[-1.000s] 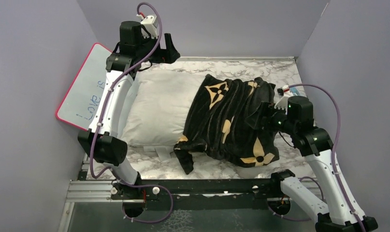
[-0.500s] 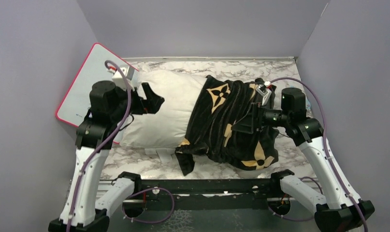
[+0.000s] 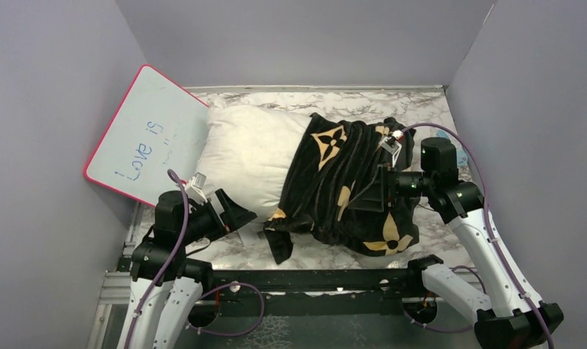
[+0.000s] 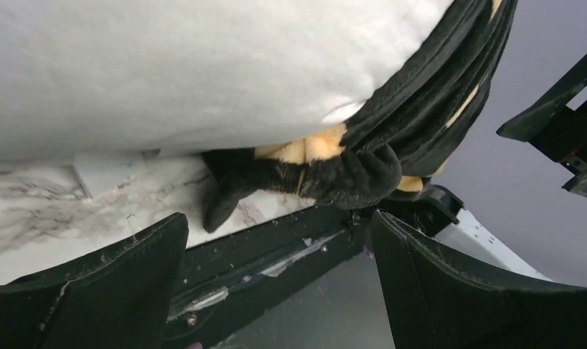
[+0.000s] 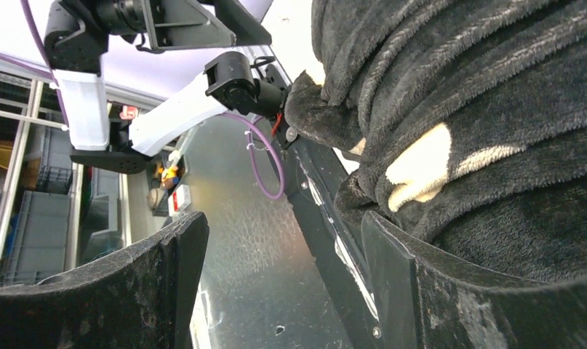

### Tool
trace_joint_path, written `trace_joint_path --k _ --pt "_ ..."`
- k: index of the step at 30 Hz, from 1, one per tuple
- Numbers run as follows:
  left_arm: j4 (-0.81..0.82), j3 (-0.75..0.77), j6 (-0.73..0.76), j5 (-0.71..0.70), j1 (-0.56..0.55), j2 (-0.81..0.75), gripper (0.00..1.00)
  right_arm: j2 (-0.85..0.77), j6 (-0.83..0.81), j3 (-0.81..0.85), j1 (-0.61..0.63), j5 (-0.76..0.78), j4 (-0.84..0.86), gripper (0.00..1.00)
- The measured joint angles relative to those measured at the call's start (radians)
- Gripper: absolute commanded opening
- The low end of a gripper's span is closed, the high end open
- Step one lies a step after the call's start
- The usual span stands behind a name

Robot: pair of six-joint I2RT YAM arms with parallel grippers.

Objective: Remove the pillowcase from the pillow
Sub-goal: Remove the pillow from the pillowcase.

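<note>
While I watch from the overhead view, the left end effector (image 3: 234, 216) hangs wide open and empty at the near left corner of the pillow (image 3: 250, 153). Its wrist camera shows the near rail and a dangling flap of the pillowcase (image 3: 348, 174) between the fingers. The right end effector (image 3: 370, 196) is also spread wide and grips nothing. It is held high against the bunched black folds, one finger (image 5: 450, 291) hard by the fabric, though I cannot tell whether it presses in. The pillowcase covers the right half of the pillow, gathered in ridges, while the left half lies bare on the tabletop (image 3: 421, 109). A second ago the left arm reached over the pillow's far left corner and hid part of the whiteboard (image 3: 141, 138). Half a second ago it was above the pillow's left end, and now it sits back at the near edge with the board fully in sight. The right end effector has moved from the cover's right end further in over it. The pillow's right end is hidden under the cover, and from above the right fingertips blur into the black fabric.
</note>
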Motion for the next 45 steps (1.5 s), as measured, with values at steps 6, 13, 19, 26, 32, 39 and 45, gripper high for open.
trace_joint_path --k 6,13,19,26,32,39,45 --pt "0.011 -0.109 -0.121 0.051 0.0 -0.071 0.96 -0.002 0.014 -0.012 0.003 0.03 -0.006 0.81" --pt "0.313 -0.303 -0.301 -0.057 0.0 -0.019 0.91 -0.027 0.079 -0.075 0.003 0.065 0.021 0.81" --pt "0.555 -0.306 -0.347 -0.2 -0.029 0.182 0.3 -0.084 0.163 -0.078 0.005 0.228 -0.007 0.83" --pt "0.703 -0.285 -0.332 -0.319 -0.09 0.258 0.0 -0.274 0.35 -0.15 0.005 0.426 -0.049 0.83" --pt "0.713 -0.262 -0.311 -0.397 -0.167 0.269 0.0 -0.272 0.389 -0.14 0.005 0.444 -0.096 0.83" --pt "0.715 -0.221 -0.285 -0.434 -0.226 0.312 0.0 -0.078 0.299 -0.102 0.007 0.675 -0.209 0.86" --pt "0.714 -0.219 -0.279 -0.433 -0.255 0.315 0.0 0.119 0.245 -0.033 0.01 0.812 -0.143 0.83"
